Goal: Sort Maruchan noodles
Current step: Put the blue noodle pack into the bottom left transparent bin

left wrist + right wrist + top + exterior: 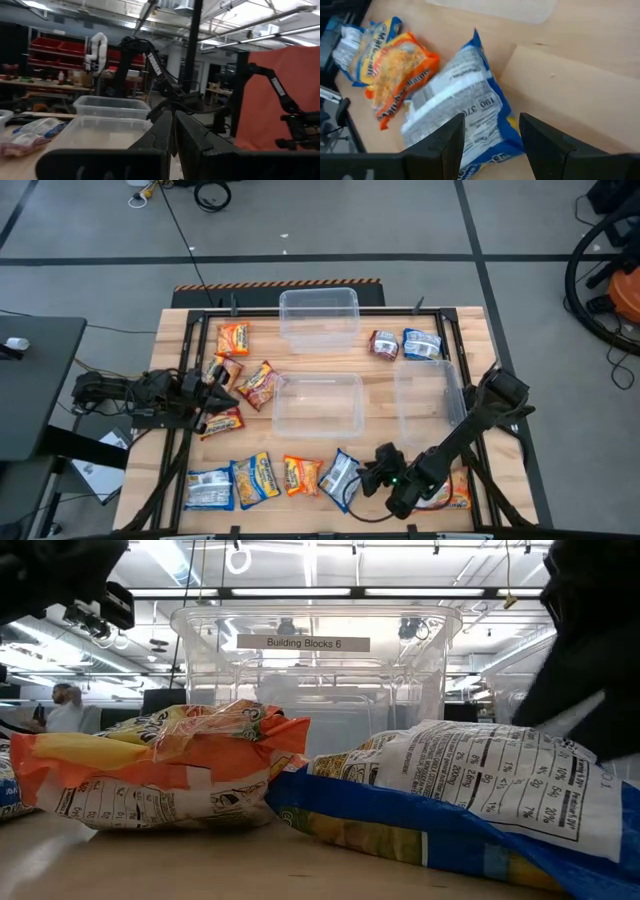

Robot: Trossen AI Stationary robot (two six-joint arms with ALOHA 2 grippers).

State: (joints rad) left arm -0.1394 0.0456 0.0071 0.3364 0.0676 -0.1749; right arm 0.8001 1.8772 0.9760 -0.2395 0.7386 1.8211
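The right hand [490, 132] hung just over a blue packet [462, 112] near the front edge of the counter [330, 365], its fingers partly open. An orange packet [400, 75] lay just beside the blue one. The left hand [222, 395] sat among the orange packets [258, 383] at the left side, fingers pressed together. In the low view both arms were mostly cut off.

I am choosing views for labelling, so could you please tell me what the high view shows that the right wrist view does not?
Only the high view shows all three clear tubs, the left end effector and the red-white packets. Only the right wrist view shows the right end effector open just over the blue packet, barcode side up. Both show that blue packet and the orange packet beside it.
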